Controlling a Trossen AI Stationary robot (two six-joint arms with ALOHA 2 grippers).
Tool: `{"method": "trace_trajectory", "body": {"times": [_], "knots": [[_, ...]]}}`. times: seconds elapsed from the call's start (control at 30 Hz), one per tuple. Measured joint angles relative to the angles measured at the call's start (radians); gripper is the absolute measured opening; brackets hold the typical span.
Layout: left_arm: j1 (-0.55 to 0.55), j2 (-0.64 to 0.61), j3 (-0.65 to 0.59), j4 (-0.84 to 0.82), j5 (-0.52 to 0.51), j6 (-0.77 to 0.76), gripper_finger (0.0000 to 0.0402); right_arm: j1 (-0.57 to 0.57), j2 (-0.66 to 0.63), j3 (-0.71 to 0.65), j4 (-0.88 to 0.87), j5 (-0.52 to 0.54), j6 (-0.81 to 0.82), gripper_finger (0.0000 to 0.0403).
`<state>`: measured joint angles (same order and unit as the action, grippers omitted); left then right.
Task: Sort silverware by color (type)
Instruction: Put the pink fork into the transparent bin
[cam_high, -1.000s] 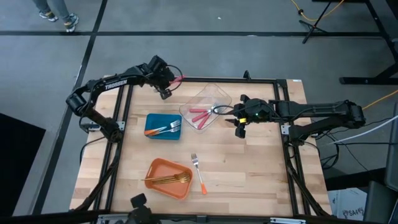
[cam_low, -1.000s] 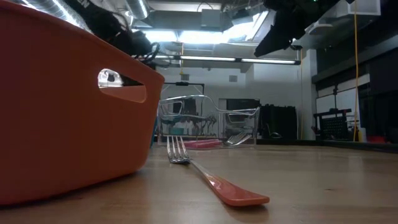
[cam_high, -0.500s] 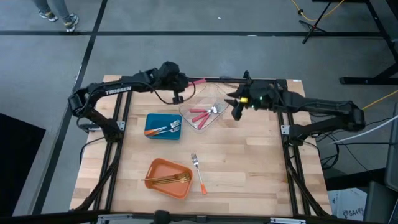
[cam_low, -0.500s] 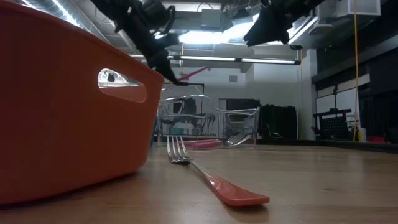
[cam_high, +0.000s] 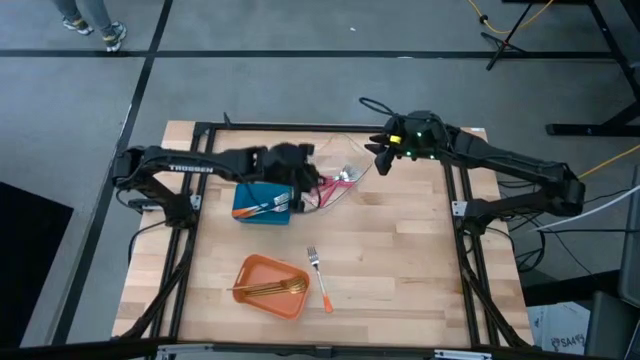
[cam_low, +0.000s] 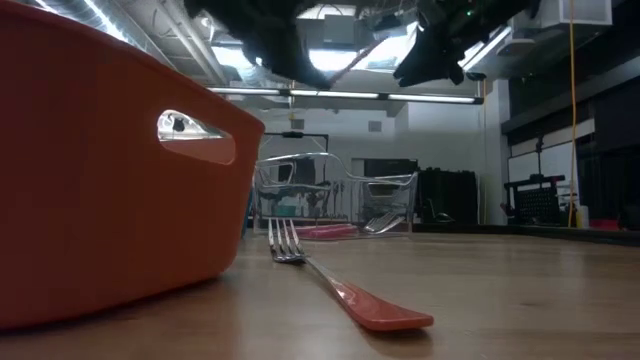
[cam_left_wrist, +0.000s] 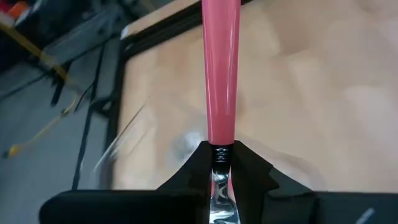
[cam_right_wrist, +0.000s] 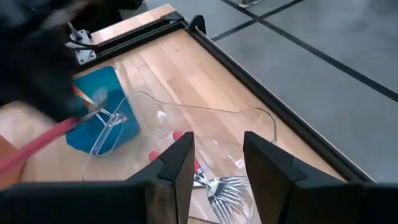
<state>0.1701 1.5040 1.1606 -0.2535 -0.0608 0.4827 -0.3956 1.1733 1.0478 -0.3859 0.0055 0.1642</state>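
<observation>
My left gripper (cam_high: 310, 183) is shut on a pink-handled fork (cam_left_wrist: 222, 74), held in the air at the left edge of the clear container (cam_high: 335, 178). That container holds several red-handled forks (cam_right_wrist: 217, 186). The blue container (cam_high: 262, 203) holds orange-handled forks. The orange container (cam_high: 272, 287) holds gold forks. An orange-handled fork (cam_high: 318, 278) lies flat on the table beside it. My right gripper (cam_high: 377, 160) hangs open, with nothing between its fingers, above the clear container's far right side. My left gripper pinches the fork between its two fingers at the metal neck (cam_left_wrist: 217, 155), just below the pink handle. The handle sticks straight out ahead of the fingertips, toward the table's right. The fork is lifted clear of the table; its tine end is hidden behind the fingers.
The bare wooden table top (cam_high: 400, 260) stretches across the near right. A black metal frame (cam_high: 320, 128) runs around the table's edges. In the low view the orange container (cam_low: 100, 170) fills the left, with the lying fork (cam_low: 340, 285) beside it.
My left gripper has swung from the table's far left corner toward the right and the near edge, rolling as it went. It has carried the pink-handled fork to the clear container's left edge. My right gripper has drawn back toward the far edge and risen a little.
</observation>
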Motion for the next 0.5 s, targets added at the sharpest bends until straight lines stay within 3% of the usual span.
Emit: {"method": "trace_trajectory", "body": {"times": [0.23, 0.5], "knots": [[-0.142, 0.014, 0.0, 0.023, 0.0, -0.001, 0.0034, 0.003, 0.049, 0.0, -0.012, -0.045, -0.001, 0.0129], [-0.233, 0.073, 0.0, 0.022, 0.0, -0.009, 0.0034, 0.003, 0.074, 0.0, -0.015, -0.146, 0.001, 0.0129]]}}
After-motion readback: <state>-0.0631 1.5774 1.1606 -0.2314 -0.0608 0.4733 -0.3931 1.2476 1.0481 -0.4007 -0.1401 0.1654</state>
